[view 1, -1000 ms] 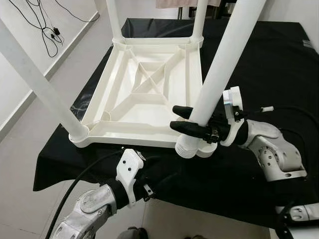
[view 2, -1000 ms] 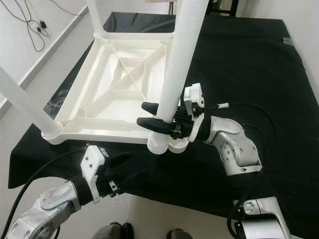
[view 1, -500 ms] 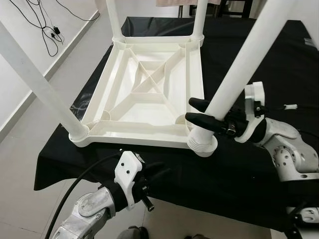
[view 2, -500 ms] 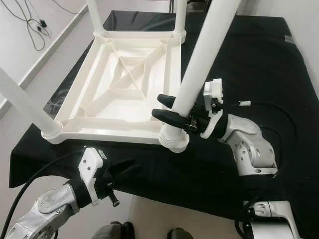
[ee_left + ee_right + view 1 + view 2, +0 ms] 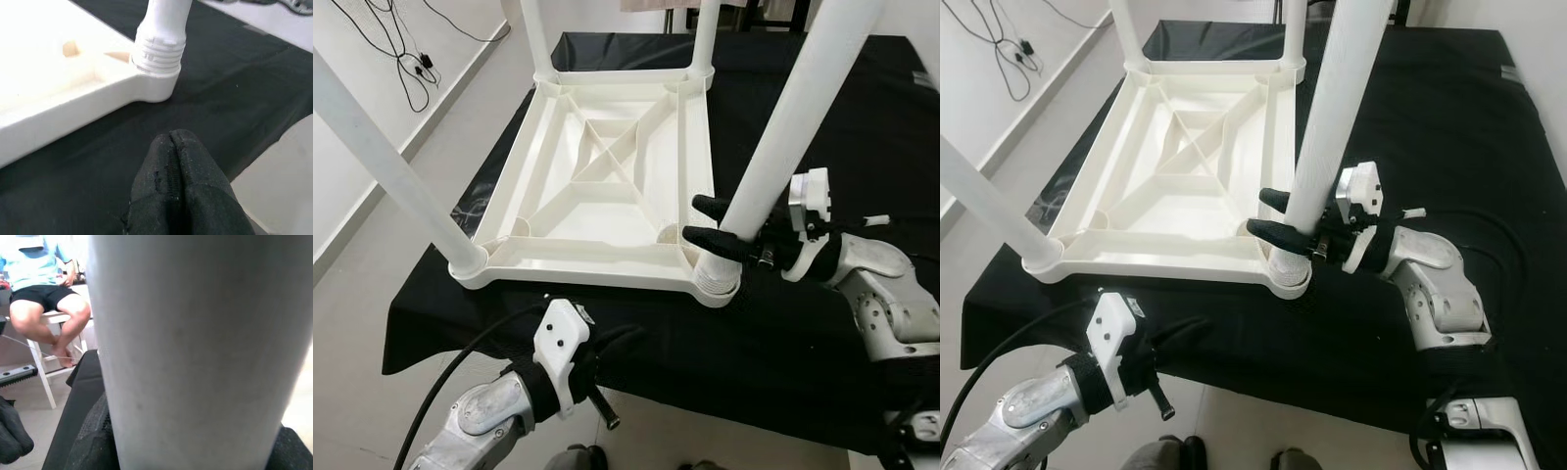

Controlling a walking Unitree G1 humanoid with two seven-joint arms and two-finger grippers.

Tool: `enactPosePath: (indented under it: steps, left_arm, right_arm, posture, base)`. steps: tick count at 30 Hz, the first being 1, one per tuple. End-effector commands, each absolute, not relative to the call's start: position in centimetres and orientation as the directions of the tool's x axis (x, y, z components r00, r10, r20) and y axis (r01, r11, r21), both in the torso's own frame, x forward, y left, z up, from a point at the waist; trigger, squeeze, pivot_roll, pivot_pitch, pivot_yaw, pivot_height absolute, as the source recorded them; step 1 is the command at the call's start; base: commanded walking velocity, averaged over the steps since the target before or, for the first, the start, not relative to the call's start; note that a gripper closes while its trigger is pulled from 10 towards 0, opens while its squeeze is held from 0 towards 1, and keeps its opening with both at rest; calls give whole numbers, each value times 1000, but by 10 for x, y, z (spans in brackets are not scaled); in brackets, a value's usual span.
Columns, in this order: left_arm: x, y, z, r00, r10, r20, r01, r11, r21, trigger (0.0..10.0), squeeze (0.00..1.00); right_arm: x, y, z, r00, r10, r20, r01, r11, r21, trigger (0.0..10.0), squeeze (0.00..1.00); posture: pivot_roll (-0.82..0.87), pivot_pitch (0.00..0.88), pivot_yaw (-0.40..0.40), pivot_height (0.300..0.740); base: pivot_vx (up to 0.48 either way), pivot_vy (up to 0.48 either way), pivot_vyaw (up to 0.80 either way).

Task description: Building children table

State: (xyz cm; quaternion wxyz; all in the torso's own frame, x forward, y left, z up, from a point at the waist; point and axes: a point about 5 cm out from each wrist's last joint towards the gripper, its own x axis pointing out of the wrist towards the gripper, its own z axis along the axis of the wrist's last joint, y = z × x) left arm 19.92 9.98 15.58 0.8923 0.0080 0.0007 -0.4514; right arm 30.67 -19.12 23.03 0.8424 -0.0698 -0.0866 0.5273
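Lying upside down on the black cloth (image 5: 822, 127), the white plastic tabletop (image 5: 597, 186) shows its ribbed underside; three legs stand in its other corners. The fourth table leg (image 5: 783, 147) stands tilted at the near right corner socket (image 5: 713, 284), its threaded end seated in or on the socket; how deep, cannot tell. The right gripper (image 5: 722, 227) clamps this leg just above the threads, one black finger on each side. In the right wrist view the leg (image 5: 195, 347) is close up, with a seated person (image 5: 44, 289) on a white stool behind. The left gripper (image 5: 173, 161) hovers at the cloth's near edge, fingers pressed together, holding nothing, near that same corner. Cables (image 5: 396, 49) hang on the wall at far left.
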Motion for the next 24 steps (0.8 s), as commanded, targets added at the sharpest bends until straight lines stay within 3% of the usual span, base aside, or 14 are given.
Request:
enactPosePath:
  steps: [1,9,10,11,12,13,17,24]
  left_arm:
    - [196,103,155,588,-808,-28,809,588,6,0,0]
    - [188,103,154,569,-822,-36,821,570,-43,0,0]
    - [186,102,153,560,-827,-44,826,562,-50,0,0]
    - [183,102,153,553,-831,-51,829,556,-57,3804,0]
    - [183,102,153,553,-831,-51,829,556,-57,3804,0]
    - [180,101,153,544,-837,-57,834,547,-68,10000,0]
    - [176,98,154,526,-848,-62,844,529,-90,10000,0]
    - [173,97,154,515,-854,-66,849,520,-98,10000,0]
  right_arm:
    - [305,-192,208,435,900,-22,-893,428,-138,10000,0]
    - [299,-190,206,342,935,-94,-935,328,-135,10000,0]
    - [296,-187,208,292,949,-118,-951,276,-137,10000,0]
    - [294,-183,210,246,959,-139,-964,227,-140,10000,0]
    - [294,-183,210,246,959,-139,-964,227,-140,10000,0]
    - [293,-178,214,194,968,-158,-974,172,-144,10000,0]
    - [297,-161,233,85,979,-185,-980,48,-195,10000,0]
    - [298,-151,252,21,981,-192,-969,-28,-245,10000,0]
  posture:
    - [104,282,53,740]
    - [105,324,56,740]
    - [108,341,56,740]
    - [108,348,56,740]
    - [108,348,56,740]
    - [105,353,55,740]
    - [106,363,44,740]
    - [107,369,35,740]
  base:
    - [0,0,0]
    - [0,0,0]
    - [0,0,0]
    - [0,0,0]
    - [0,0,0]
    - [0,0,0]
    - [0,0,0]
    - [0,0,0]
